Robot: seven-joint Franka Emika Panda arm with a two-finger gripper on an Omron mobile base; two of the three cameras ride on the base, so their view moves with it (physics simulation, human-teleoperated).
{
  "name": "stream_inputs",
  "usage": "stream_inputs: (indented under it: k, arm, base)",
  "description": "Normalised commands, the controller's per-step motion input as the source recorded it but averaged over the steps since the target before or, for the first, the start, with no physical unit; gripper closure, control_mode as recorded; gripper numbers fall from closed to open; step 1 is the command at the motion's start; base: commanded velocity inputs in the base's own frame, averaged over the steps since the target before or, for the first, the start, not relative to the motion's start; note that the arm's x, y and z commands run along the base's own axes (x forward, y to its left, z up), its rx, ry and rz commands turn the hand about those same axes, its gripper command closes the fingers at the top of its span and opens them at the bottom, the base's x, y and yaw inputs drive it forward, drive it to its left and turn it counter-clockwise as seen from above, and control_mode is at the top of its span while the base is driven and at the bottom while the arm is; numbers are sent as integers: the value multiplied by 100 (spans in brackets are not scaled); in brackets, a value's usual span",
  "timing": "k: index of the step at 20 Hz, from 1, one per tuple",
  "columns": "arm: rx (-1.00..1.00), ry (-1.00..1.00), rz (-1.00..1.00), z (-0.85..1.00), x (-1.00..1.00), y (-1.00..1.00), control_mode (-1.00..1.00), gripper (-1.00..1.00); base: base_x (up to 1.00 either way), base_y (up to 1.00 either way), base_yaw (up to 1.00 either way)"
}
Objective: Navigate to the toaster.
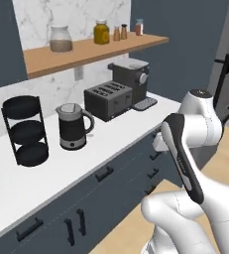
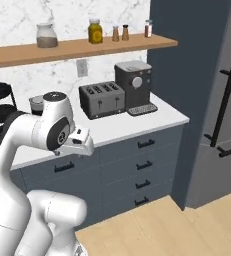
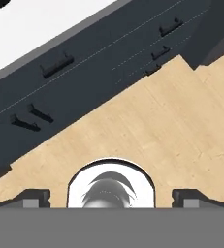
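The toaster (image 1: 108,100) is seen on the white tabletop (image 1: 27,173), toward its far right end, close to the marble wall. It stands just left of the coffee machine (image 1: 132,79), the two side by side and close together; whether they touch cannot be told. A black kettle (image 1: 72,126) is placed to the left of the toaster and nearer the front edge, apart from it. Further left, a black three-tier rack (image 1: 25,130) is set on the tabletop. Above, a wooden shelf (image 1: 86,53) carries jars and small bottles. Dark drawers (image 2: 137,170) with black handles are fitted below the tabletop, and a light wooden floor (image 3: 147,131) lies in front of them.

In the hand view the gripper (image 3: 111,197) is pointed down at the floor beside the drawers; its two fingertips (image 3: 33,197) are held wide apart at the bottom corners, with nothing between them. In the base views the arm is folded in front of the tabletop, well short of the toaster.
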Motion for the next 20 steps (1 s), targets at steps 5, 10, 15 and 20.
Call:
stream_inputs:
  k: [5,10,15,20]
  arm:
    - [0,0,0,0,0,0,100,-100]
    - [0,0,0,0,0,0,100,-100]
    - [0,0,0,0,0,0,100,-100]
    - [0,0,0,0,0,0,100,-100]
  base:
    - [55,-86,30]
    - [56,-71,29]
    - [62,-41,29]
    - [85,-1,40]
